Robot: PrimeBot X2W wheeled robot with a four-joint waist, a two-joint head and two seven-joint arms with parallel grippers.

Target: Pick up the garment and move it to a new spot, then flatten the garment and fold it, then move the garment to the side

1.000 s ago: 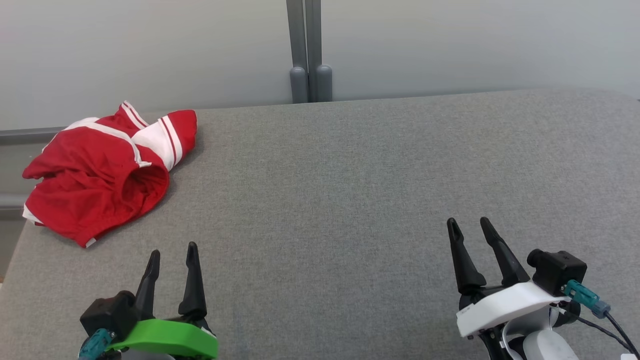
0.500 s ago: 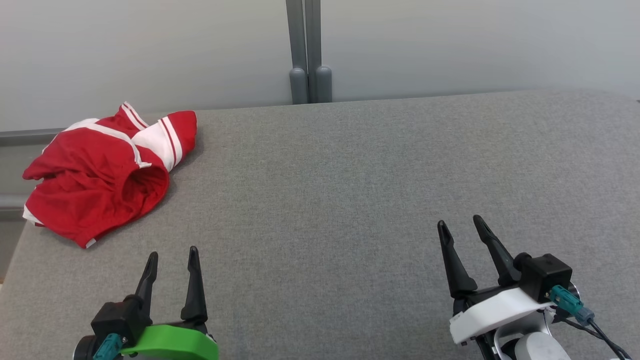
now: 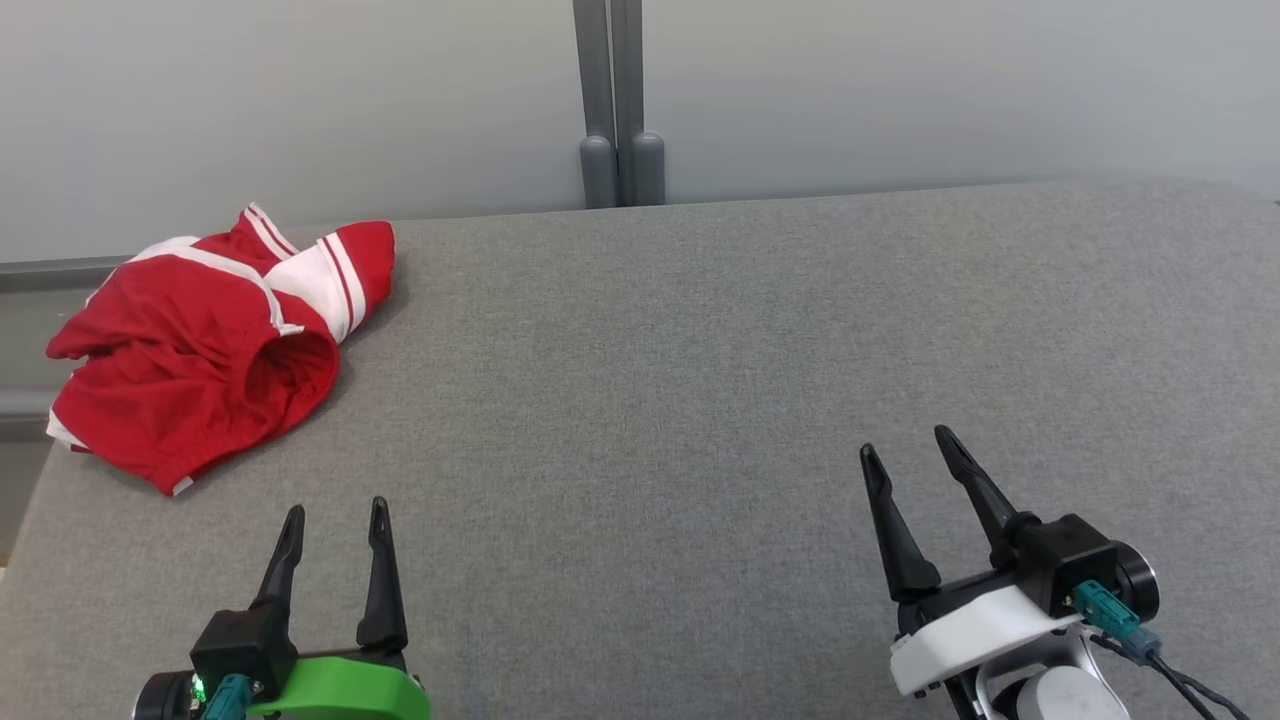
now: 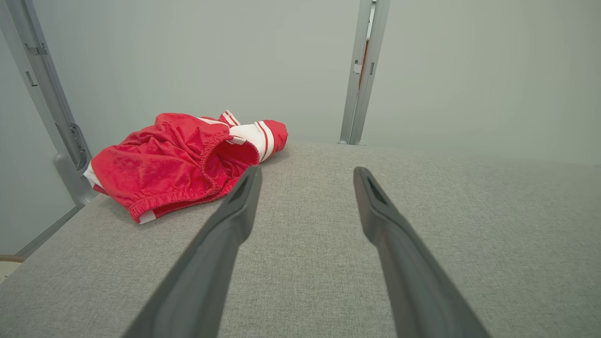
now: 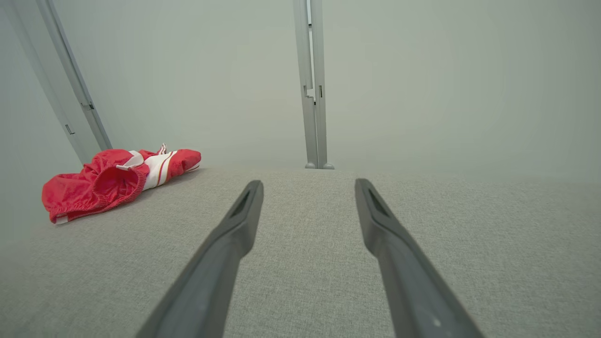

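The garment point(image 3: 205, 345) is a crumpled pair of red shorts with white stripes and an elastic waistband, lying at the far left corner of the grey fabric surface point(image 3: 700, 400). It also appears in the left wrist view as the garment point(image 4: 178, 162) and, smaller, in the right wrist view as the garment point(image 5: 112, 180). My left gripper point(image 3: 335, 512) stands open near the front left, well short of the shorts, nothing between its fingers. My right gripper point(image 3: 907, 442) is open at the front right, far from the garment. Own fingers show as left gripper point(image 4: 305, 174) and right gripper point(image 5: 307, 185).
A pale wall with a grey upright post point(image 3: 618, 100) runs along the far edge. The surface's left edge point(image 3: 30, 500) drops off just beside the shorts. A second grey post point(image 4: 42, 94) stands at the far left corner.
Both grippers have barely moved in the head view; the right one shifted slightly left. Both stay open. The garment has not moved.
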